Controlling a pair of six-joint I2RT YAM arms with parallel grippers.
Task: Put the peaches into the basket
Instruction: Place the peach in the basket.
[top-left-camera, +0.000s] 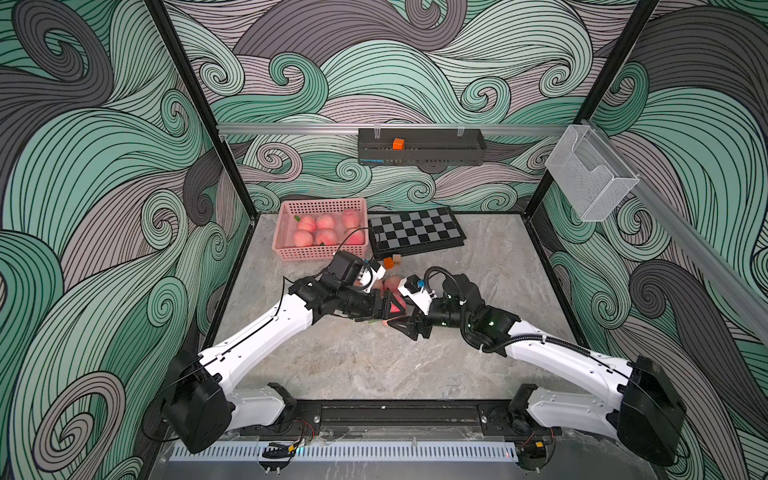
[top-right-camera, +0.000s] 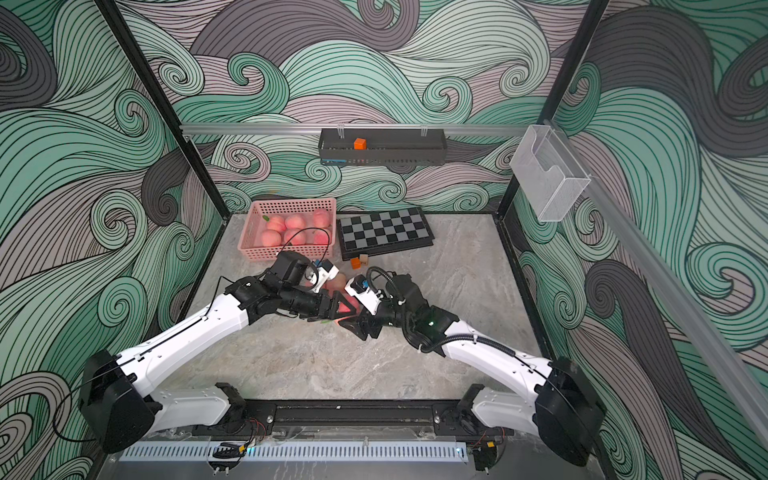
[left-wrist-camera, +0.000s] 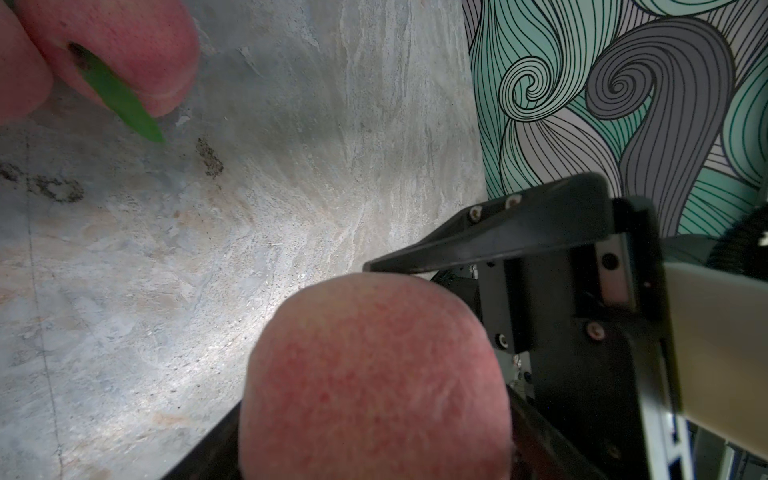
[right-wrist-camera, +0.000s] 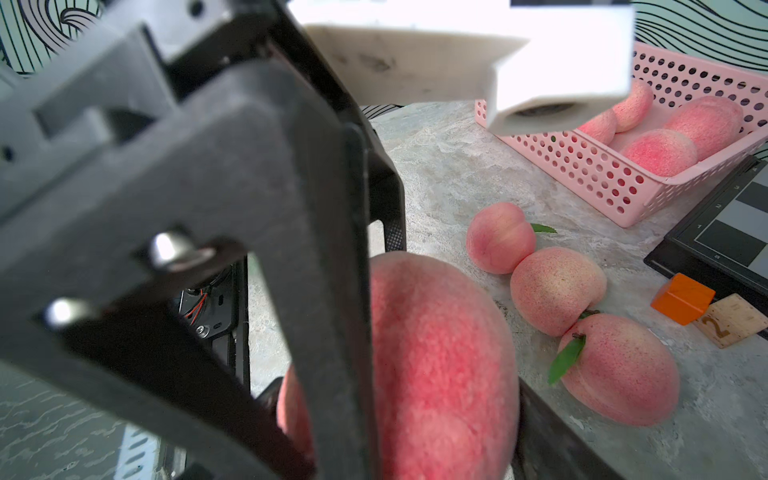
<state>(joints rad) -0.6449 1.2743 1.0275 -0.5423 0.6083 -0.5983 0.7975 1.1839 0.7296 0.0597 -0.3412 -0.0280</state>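
At the table's middle both grippers meet on one pink peach (top-left-camera: 395, 309) (top-right-camera: 345, 308). My left gripper (left-wrist-camera: 374, 444) is closing on this peach (left-wrist-camera: 374, 374), which fills the space between its jaws. My right gripper (right-wrist-camera: 415, 415) is letting go of the same peach (right-wrist-camera: 440, 353) on the opposite side. Three loose peaches (right-wrist-camera: 557, 289) lie in a row on the table just beyond, partly hidden under the arms in both top views. The pink basket (top-left-camera: 291, 249) (right-wrist-camera: 582, 174) stands at the back left and holds several peaches (top-left-camera: 326, 222).
A folded chessboard (top-left-camera: 415, 230) lies right of the basket. An orange cube (top-left-camera: 388, 262) and a wooden cube (right-wrist-camera: 731, 320) sit by its front edge. On the back wall hangs a black tray (top-left-camera: 422, 154) with an orange cube (top-left-camera: 398, 144). A clear holder (top-left-camera: 590, 174) hangs on the right wall.
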